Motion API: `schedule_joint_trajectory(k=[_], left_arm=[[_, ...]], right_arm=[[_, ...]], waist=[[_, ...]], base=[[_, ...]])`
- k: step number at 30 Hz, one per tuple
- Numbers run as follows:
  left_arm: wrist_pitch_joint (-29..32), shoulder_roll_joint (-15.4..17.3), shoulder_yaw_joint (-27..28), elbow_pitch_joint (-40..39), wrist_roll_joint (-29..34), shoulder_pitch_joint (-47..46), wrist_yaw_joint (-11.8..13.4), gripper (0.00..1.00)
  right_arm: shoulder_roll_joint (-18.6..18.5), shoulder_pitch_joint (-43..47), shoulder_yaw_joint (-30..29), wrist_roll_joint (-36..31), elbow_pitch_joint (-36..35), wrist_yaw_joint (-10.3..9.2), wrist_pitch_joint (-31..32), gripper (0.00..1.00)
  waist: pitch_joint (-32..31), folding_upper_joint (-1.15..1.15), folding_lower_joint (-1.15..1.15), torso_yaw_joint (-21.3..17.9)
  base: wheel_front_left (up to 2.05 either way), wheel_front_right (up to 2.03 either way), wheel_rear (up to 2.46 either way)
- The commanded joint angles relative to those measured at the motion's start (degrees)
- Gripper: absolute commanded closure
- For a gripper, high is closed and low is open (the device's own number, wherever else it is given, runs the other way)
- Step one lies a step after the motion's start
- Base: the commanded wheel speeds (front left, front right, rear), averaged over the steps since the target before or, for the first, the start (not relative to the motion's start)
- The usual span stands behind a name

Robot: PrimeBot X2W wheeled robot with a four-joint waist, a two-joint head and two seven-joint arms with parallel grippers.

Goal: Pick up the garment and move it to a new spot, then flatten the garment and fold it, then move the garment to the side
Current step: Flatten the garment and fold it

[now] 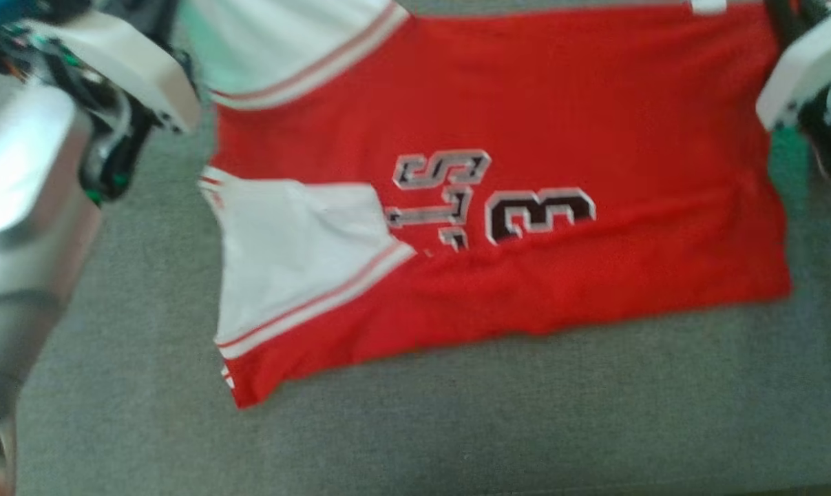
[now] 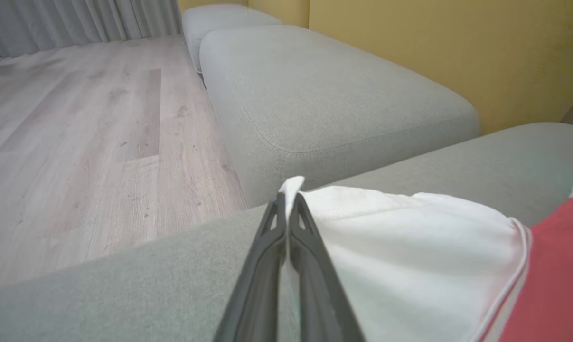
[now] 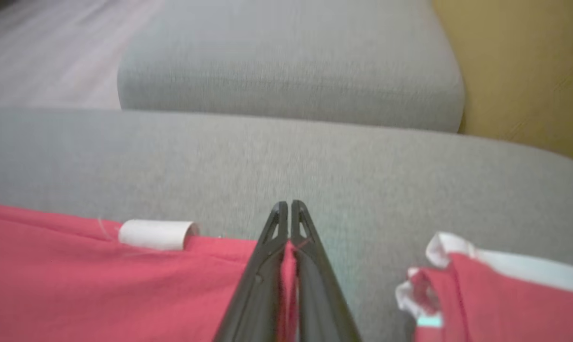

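Head view showed the red jersey (image 1: 560, 117) spread nearly flat on the grey cushion (image 1: 456, 427), its far edge running out of frame at 12 o'clock. Its white sleeves lay toward 9 o'clock. The near sleeve (image 1: 298, 262) was folded in over the chest and the far sleeve (image 1: 284, 48) sat at 11 o'clock. The number (image 1: 539, 215) lay sideways near the centre. Pale arm housings stood at 10 and 2 o'clock, at the jersey's far corners.

In the left wrist view, the left gripper (image 2: 286, 197) had its fingers pressed together on the jersey's white cloth, and a tip of that cloth poked out past them at 12 o'clock. The white cloth spread toward 4 o'clock and met red at the frame's edge. A second cushion (image 2: 324, 95) lay at 12 o'clock, the wood floor (image 2: 77, 142) at 9, the yellow wall (image 2: 433, 47) at 1 and a curtain (image 2: 77, 19) at 11.

The right wrist view was blurred. The right gripper (image 3: 286, 204) was closed on a red fold of the jersey, which showed between its fingers. A white tag (image 3: 155, 234) lay on the jersey's edge at 9 o'clock from the fingertips. A white-trimmed fold (image 3: 481, 294) rose at 4 o'clock.
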Motion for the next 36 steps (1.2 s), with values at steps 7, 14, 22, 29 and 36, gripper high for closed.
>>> schedule_joint_trajectory(k=[7, 14, 22, 29, 36], left_arm=[[-6.29, 2.41, 4.63, 4.64, 2.69, -9.74, 1.66, 1.00], [-10.87, -0.55, 4.38, 10.76, 3.54, -13.59, 0.29, 1.00], [-11.84, -2.43, 3.27, 13.28, 1.31, -10.96, -2.50, 1.00], [-7.43, -0.24, 0.45, 7.91, -3.68, -4.01, -3.91, 1.00], [-1.73, 5.04, -3.19, -1.78, -8.25, 3.26, -4.00, 1.00]], right_arm=[[1.52, -7.60, -0.16, 3.82, -1.95, -0.05, -6.13, 1.00], [2.76, -10.98, 0.25, 5.38, 1.88, -0.05, -9.47, 1.00], [1.44, -8.59, 2.65, 8.87, 3.46, -0.05, -10.78, 1.00], [-2.20, -3.58, 7.17, 14.54, 2.18, -0.05, -8.24, 1.00], [-6.36, 1.10, 11.92, 19.06, 0.30, -0.05, -3.41, 1.00]], waist=[[1.43, 0.00, -0.01, -2.23], [1.33, 0.00, -0.01, -2.08], [-0.91, 0.00, -0.01, -0.30], [-4.79, 0.00, -0.01, 1.38], [-7.70, 0.00, -0.01, 2.21]], base=[[0.00, 0.00, 0.00], [0.00, 0.00, 0.00], [0.00, 0.00, 0.00], [0.00, 0.00, 0.00], [0.00, 0.00, 0.00]])
